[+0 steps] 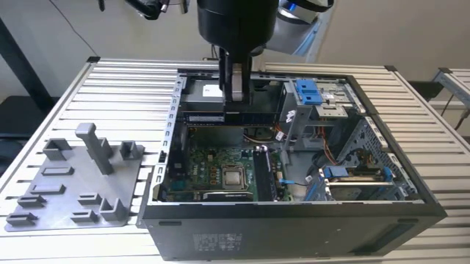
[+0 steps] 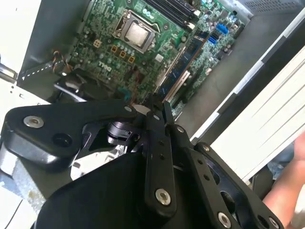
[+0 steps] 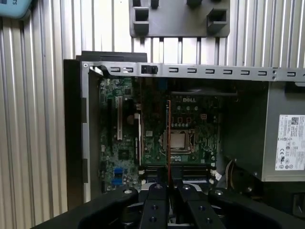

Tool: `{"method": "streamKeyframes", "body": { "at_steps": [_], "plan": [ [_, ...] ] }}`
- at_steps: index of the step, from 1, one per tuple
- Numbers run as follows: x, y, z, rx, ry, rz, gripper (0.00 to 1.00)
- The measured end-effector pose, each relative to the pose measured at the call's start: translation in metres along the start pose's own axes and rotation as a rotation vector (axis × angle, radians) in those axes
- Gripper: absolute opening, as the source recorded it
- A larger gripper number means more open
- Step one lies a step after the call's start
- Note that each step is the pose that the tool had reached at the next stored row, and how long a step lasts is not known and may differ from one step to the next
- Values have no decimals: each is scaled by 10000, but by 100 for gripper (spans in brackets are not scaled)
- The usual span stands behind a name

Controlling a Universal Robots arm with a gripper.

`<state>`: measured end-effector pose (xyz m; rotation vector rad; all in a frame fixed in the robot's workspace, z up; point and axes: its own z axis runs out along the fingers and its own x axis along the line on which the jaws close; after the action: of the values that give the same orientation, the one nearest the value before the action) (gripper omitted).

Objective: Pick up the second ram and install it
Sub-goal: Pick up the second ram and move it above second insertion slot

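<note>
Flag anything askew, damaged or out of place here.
Nothing stands out. The gripper holds the second ram level above the open computer case; the motherboard looks intact, and the grey fixture lies flat on the table.

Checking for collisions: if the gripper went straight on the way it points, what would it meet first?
Likely the motherboard beside the silver chip, touched first by the ram the gripper holds; depth is unclear.

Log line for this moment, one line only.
gripper: shut on second ram | location: above motherboard inside open case | second ram: held level, not in a slot
</note>
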<state>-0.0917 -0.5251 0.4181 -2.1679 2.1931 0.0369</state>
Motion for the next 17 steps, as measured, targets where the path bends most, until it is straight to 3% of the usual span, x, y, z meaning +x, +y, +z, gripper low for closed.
{"method": "streamKeyframes", "body": {
  "at_steps": [17],
  "plan": [
    [-4,-458,11,0,0,1,14]
  ]
}}
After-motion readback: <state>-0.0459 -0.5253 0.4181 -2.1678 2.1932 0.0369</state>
